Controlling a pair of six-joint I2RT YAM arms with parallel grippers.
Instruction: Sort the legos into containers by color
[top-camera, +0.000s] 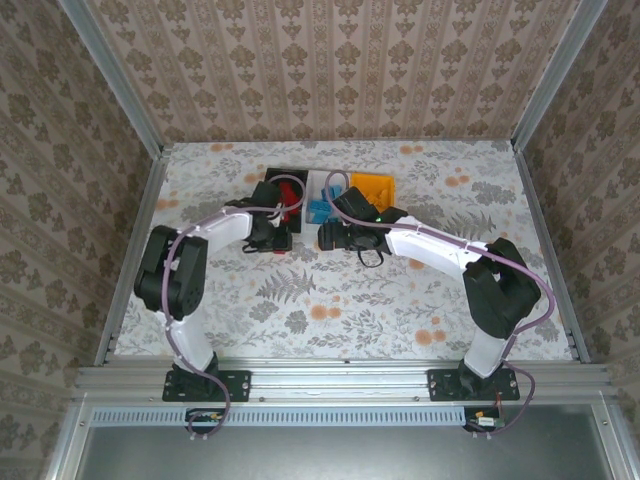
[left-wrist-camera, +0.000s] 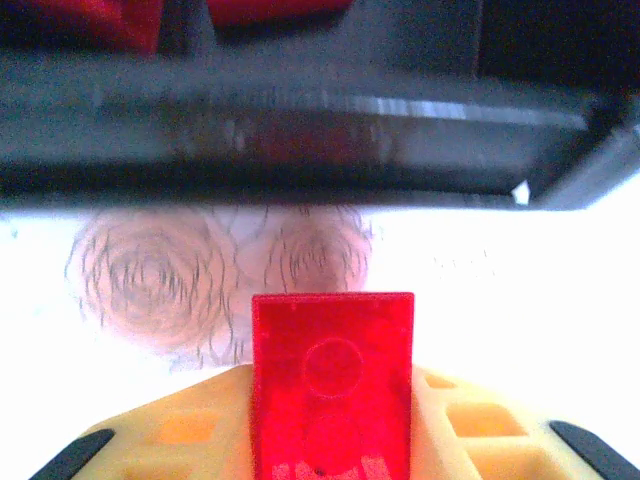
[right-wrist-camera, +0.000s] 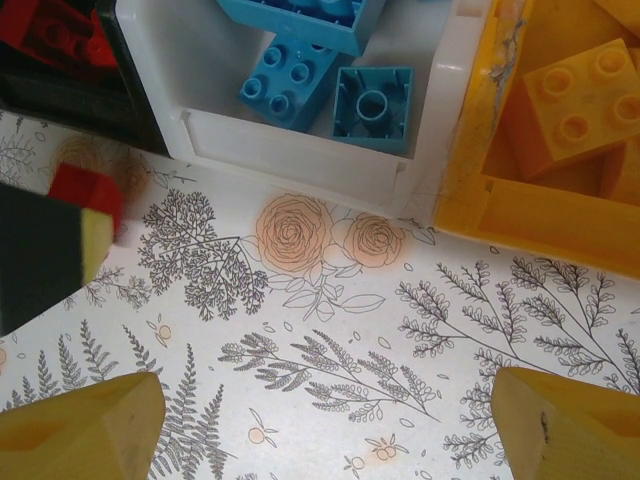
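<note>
The floral-printed table (top-camera: 330, 300) carries everything. Over it bend 2 white-and-black arms, the left arm (top-camera: 215, 228) and the right arm (top-camera: 440, 250), meeting near the far centre. There 3 open plastic bins stand close side by side: a black bin (top-camera: 283, 177) on the left, a white bin (top-camera: 318, 185) in the middle and an orange-yellow bin (top-camera: 372, 187) on the right. Red studded bricks (right-wrist-camera: 45, 30) lie in the black one, light blue bricks (right-wrist-camera: 372, 105) in the white and orange-yellow bricks (right-wrist-camera: 580, 95) in the third.

The left jaws stand narrow, their yellow fingers (left-wrist-camera: 480, 430) against both sides of a small red brick (left-wrist-camera: 332, 385), which reads as a grip. Whether it is off the table I cannot tell. Its long axis runs along the fingers, pointing far toward the black bin's near wall, which lies straight ahead, just beyond it. The left arm is nearer that bin, so the drop looks like a short carry up and over the wall. The right jaws hang wide and empty just near of the white bin, fingertips (right-wrist-camera: 85, 430) well apart.
</note>
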